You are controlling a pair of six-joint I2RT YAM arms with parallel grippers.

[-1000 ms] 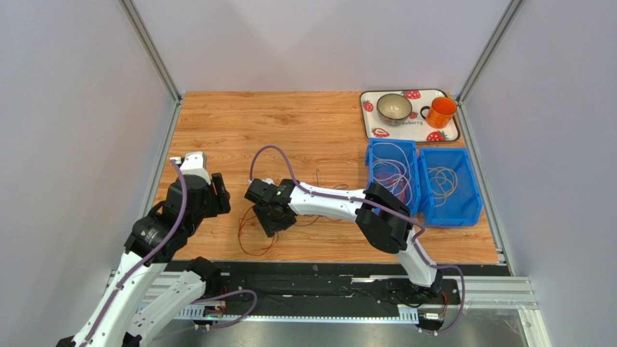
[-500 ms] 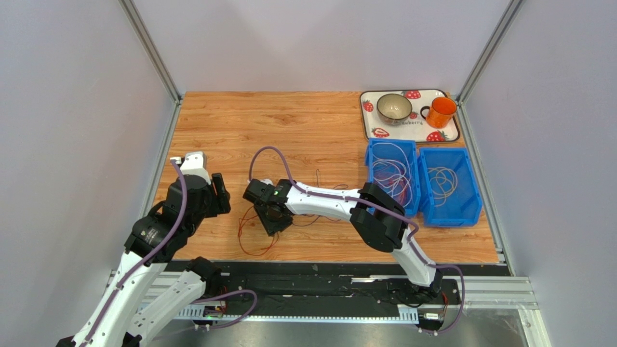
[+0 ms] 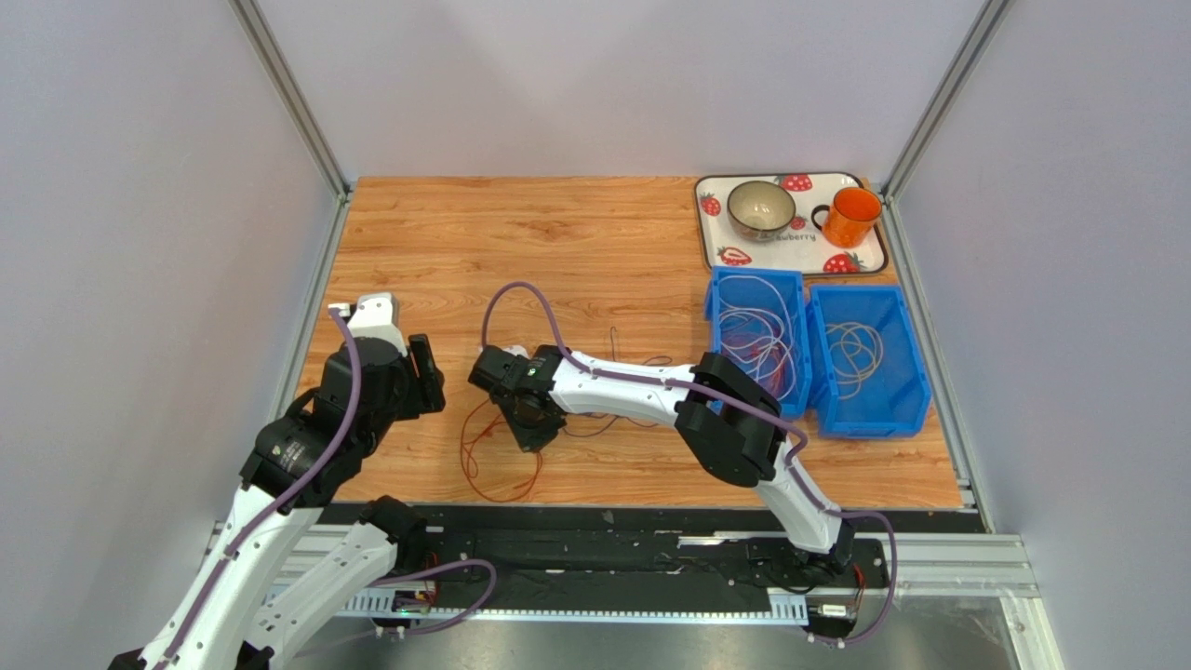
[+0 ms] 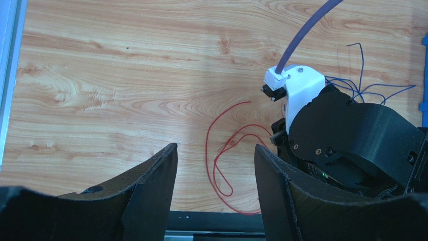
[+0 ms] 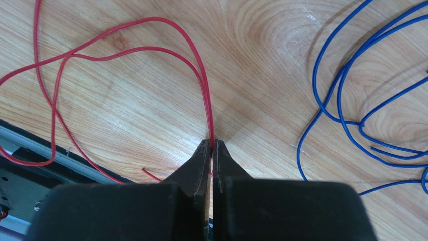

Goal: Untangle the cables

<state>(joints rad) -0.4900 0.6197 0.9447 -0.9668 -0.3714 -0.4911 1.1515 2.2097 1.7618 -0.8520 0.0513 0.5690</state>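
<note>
A thin red cable (image 5: pixel 150 20) lies in loose loops on the wooden table near its front edge. My right gripper (image 5: pixel 212 144) is shut on a strand of it, tips down at the table. From above, the right gripper (image 3: pixel 529 422) sits over the red cable (image 3: pixel 467 454). A blue cable (image 5: pixel 321 100) lies in loops just right of it. My left gripper (image 4: pixel 216 165) hangs open above the table to the left, nothing between its fingers. In its view the red cable (image 4: pixel 207 145) lies ahead and the blue cable (image 4: pixel 361 90) behind the right arm's wrist (image 4: pixel 351 135).
Two blue bins stand at the right: one (image 3: pixel 716 321) holds white cables, the other (image 3: pixel 909 366) pale loops. Behind them a strawberry tray (image 3: pixel 727 256) carries a bowl (image 3: pixel 761 207) and an orange mug (image 3: pixel 850 215). A black rail runs along the front edge.
My right gripper's jaws have closed onto the red cable, and its loop has shifted slightly. The left arm has not moved.
</note>
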